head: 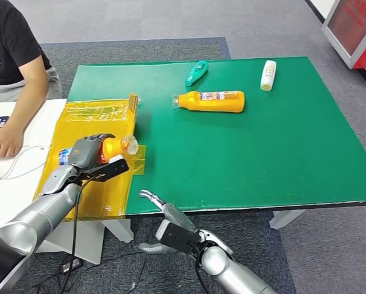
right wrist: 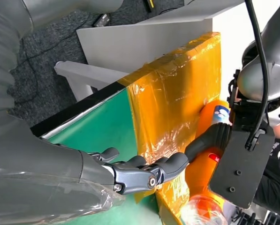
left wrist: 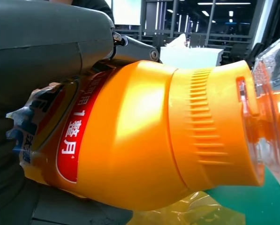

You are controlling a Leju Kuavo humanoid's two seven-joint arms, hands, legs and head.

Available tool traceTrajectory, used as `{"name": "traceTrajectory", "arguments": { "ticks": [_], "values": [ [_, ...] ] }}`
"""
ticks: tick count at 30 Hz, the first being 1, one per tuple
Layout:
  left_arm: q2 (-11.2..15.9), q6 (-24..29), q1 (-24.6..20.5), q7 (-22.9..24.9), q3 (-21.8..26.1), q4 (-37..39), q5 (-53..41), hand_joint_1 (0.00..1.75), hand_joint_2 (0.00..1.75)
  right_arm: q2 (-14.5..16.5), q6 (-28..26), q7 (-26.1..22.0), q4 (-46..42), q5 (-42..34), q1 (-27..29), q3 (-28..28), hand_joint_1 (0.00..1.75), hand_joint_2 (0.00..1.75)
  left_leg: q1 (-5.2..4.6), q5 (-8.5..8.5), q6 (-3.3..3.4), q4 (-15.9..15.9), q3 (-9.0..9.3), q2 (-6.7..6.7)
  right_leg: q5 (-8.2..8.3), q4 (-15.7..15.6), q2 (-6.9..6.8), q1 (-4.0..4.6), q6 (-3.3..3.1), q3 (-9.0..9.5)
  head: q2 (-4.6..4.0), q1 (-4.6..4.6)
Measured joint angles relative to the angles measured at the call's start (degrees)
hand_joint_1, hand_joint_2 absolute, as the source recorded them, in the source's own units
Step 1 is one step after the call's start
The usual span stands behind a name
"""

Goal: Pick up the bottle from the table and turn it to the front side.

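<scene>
My left hand [head: 89, 153] grips the orange bottle [head: 113, 147], lifted over the yellow sheet [head: 86, 119] at the tabletop's [head: 264, 153] left edge. I judge turning is next: rotate the label frontward. My right hand [head: 169, 217] hangs released off the near edge.

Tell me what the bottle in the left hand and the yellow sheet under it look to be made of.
Orange bottle: smooth glossy plastic, by its sheen; ribbed collar, clear cap, printed film label. Held by the left hand. Yellow sheet: thin translucent plastic film, probably, wrinkled and shiny, on the green table.
</scene>
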Motion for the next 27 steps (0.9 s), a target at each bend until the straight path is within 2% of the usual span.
{"name": "traceTrajectory", "arguments": {
  "ticks": [3,4,6,9,14,20,27],
  "values": [
    [-0.3,-1.3,0.0,0.7,1.5,0.0,1.8,0.89,1.75,0.1,-0.1,0.1,0.0,-0.2,0.0,0.1,0.0,1.75,0.0,0.0,0.0,0.0,-0.01,0.0,0.0,0.0,0.0,0.0,0.0,0.0,0.0,0.0],
    [-0.4,-1.5,0.0,0.9,2.0,0.0,2.4,0.72,1.75,0.1,-0.1,0.1,0.0,-0.2,0.0,0.1,0.0,1.75,0.0,0.0,0.0,0.0,-0.01,0.0,0.0,0.0,0.0,0.0,0.0,0.0,0.0,0.0],
    [-0.6,-1.6,0.1,1.1,3.1,0.0,3.2,0.63,1.75,0.1,-0.2,0.2,0.0,-0.4,0.0,0.1,0.0,1.75,0.0,0.0,0.0,0.0,0.0,0.0,0.0,0.0,0.0,0.0,0.0,0.01,0.0,0.0],
    [-0.8,-0.6,0.3,0.5,4.4,0.0,3.7,0.26,1.75,0.1,-0.4,0.3,0.0,-0.7,0.0,0.3,0.0,1.75,0.0,0.0,0.0,0.0,0.0,0.0,0.0,0.0,0.0,0.0,0.0,0.01,0.0,0.0],
    [-1.0,1.1,1.5,-1.0,6.0,0.0,4.2,0.0,1.75,0.1,-0.6,0.3,0.0,-1.1,0.0,0.4,0.0,1.75,0.0,0.01,0.01,0.0,0.0,0.0,0.01,0.0,0.0,0.0,-0.01,-0.01,0.0,-0.01],
    [-1.3,6.8,2.1,-6.3,8.1,0.0,5.2,0.0,1.75,0.2,-1.1,0.4,0.0,-1.8,0.0,1.0,0.0,1.75,0.0,0.02,0.02,0.0,-0.01,0.0,0.01,0.0,-0.01,0.0,0.0,0.0,0.0,-0.01],
    [-1.8,9.0,2.1,-9.7,9.4,0.0,5.4,0.0,1.75,0.2,-1.5,0.5,0.0,-2.4,-0.2,1.6,0.0,1.75,0.0,0.03,0.03,0.0,-0.01,-0.01,0.03,0.0,-0.02,0.0,0.03,0.0,0.0,0.0]
  ]
}}
